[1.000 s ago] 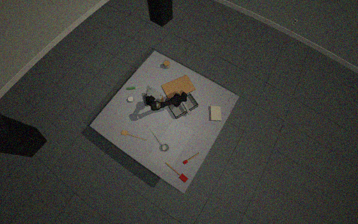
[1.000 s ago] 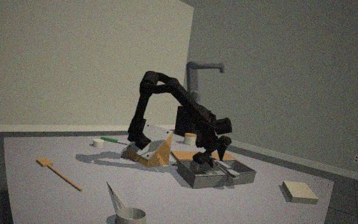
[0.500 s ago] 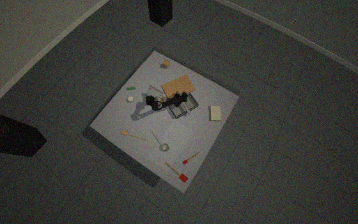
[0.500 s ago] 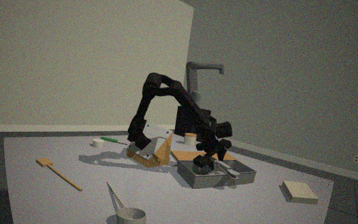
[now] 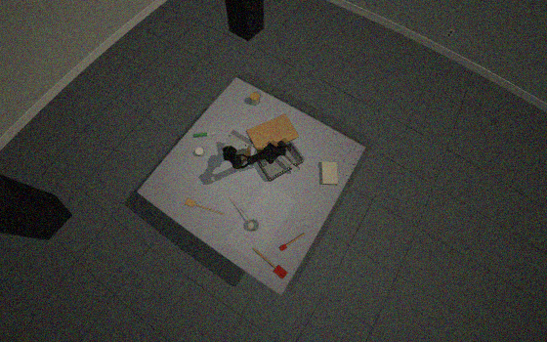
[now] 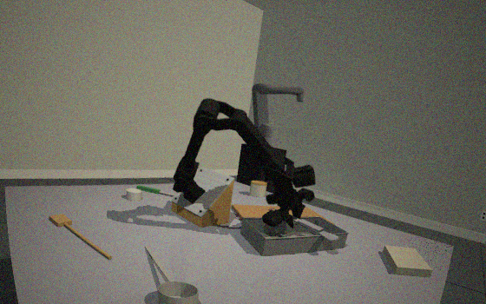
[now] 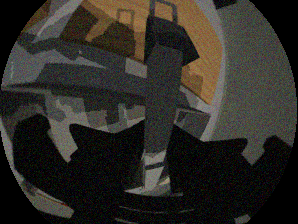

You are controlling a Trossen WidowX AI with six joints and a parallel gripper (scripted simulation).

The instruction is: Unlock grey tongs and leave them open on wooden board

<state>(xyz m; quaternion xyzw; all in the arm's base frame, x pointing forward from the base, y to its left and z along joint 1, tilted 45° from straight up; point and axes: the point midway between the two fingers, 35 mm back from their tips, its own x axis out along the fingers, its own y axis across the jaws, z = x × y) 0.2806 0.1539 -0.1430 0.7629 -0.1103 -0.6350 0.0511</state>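
Note:
The grey tongs (image 7: 162,105) run lengthwise through the wrist view, with a dark block and loop at the far end above the wooden board (image 7: 212,60) (image 5: 270,131) (image 6: 251,211). My gripper (image 7: 157,121) (image 6: 284,225) is shut on the tongs, one finger against each side. It is low over the grey roasting tin (image 6: 290,247) (image 5: 280,173), pointing down. The arm hides much of the tongs in the top and exterior views. I cannot tell from these frames whether their lock is set.
An orange wedge-shaped stand (image 6: 225,206) is left of the tin. A pale block (image 5: 329,173) (image 6: 407,258) lies to its right. A round pot (image 5: 250,225) (image 6: 178,292), a wooden spatula (image 5: 190,202) (image 6: 61,220), red-headed tools, a white round piece, a green-handled tool and an orange-topped jar (image 6: 258,189) are farther off.

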